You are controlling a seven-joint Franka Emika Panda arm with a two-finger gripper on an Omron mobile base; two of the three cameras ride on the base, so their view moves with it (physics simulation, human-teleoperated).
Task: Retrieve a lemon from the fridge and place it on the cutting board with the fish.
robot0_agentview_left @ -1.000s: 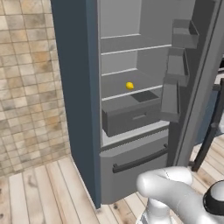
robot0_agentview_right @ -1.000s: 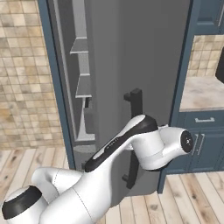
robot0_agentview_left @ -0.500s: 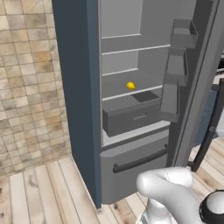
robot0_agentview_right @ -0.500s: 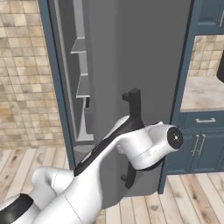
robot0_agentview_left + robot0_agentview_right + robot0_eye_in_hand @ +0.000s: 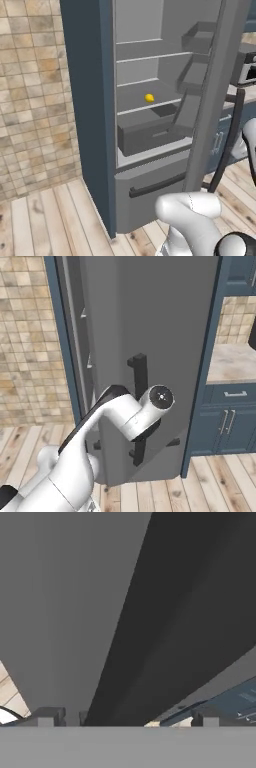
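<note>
The fridge (image 5: 90, 100) stands open, its grey door (image 5: 220, 90) swung out to the right. The small yellow lemon (image 5: 149, 98) lies on a middle shelf, above a drawer (image 5: 150, 136) that is pushed in. In the right base view my arm's wrist (image 5: 160, 398) sits in front of the door's dark vertical handle (image 5: 139, 371), hiding the hand. In the hand view my gripper (image 5: 126, 719) is open, fingertips (image 5: 46, 717) wide apart. The dark handle bar (image 5: 190, 612) runs slantwise close ahead of them, unclamped. The cutting board and the fish are out of view.
Navy-blue cabinets (image 5: 225, 421) with silver handles and a beige counter (image 5: 230, 363) stand right of the fridge. A tiled wall (image 5: 35, 100) lies to its left, over wooden flooring (image 5: 50, 215). Door bins (image 5: 197, 40) jut from the open door's inner face.
My arm's wrist has swung left toward the door handle. The fridge door and its handle have shifted slightly left in the right base view. The lemon has not moved.
</note>
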